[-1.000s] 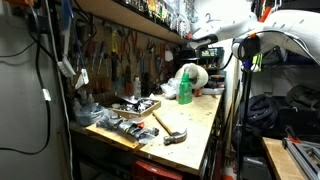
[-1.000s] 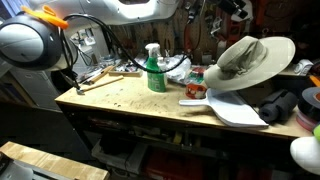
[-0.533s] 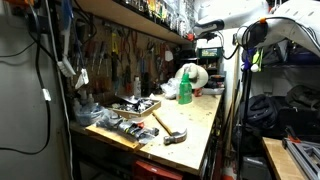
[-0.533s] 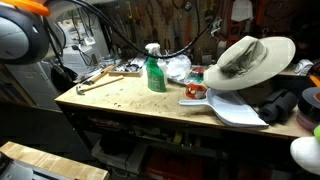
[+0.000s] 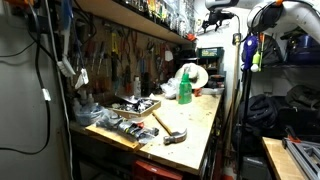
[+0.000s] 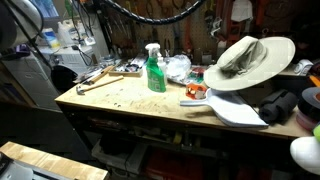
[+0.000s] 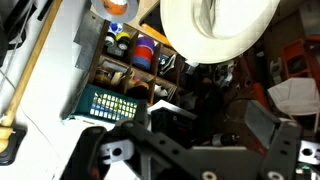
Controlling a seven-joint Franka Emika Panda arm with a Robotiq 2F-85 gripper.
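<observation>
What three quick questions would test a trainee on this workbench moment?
1. True or false: the end effector grips the hat.
2. The hammer lies: A on the workbench; B on the floor; C in the end effector.
3. What colour is the upright spray bottle?
Key: 1 false, in the wrist view its jaws stand apart and empty, clear of the hat; 2 A; 3 green.
</observation>
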